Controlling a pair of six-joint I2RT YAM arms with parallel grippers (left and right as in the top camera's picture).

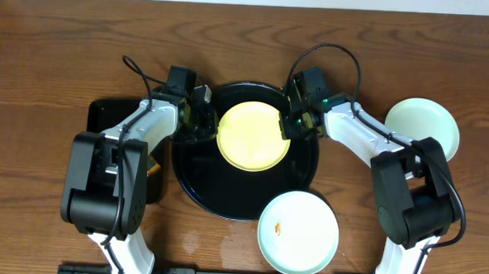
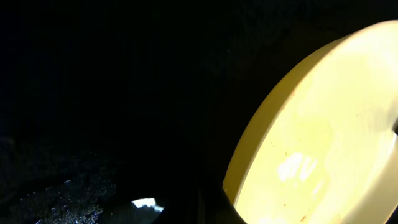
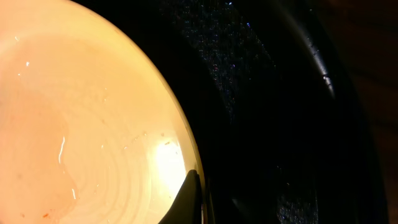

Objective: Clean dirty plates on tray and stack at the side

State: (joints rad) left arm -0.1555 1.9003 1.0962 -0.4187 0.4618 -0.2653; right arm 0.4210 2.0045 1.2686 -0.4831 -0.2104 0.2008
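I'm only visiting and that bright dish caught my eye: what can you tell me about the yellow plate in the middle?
The yellow plate is round, shallow and pale, with a glossy, wet-looking sheen and a tiny orange speck inside. It lies right side up in the round black tray, toward its far side. The left gripper is at its left rim and the right gripper at its right rim; whether either grips it cannot be told.

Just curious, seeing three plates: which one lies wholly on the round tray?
The yellow plate. The near mint plate overlaps the tray's rim; the far-right mint plate sits on the table.
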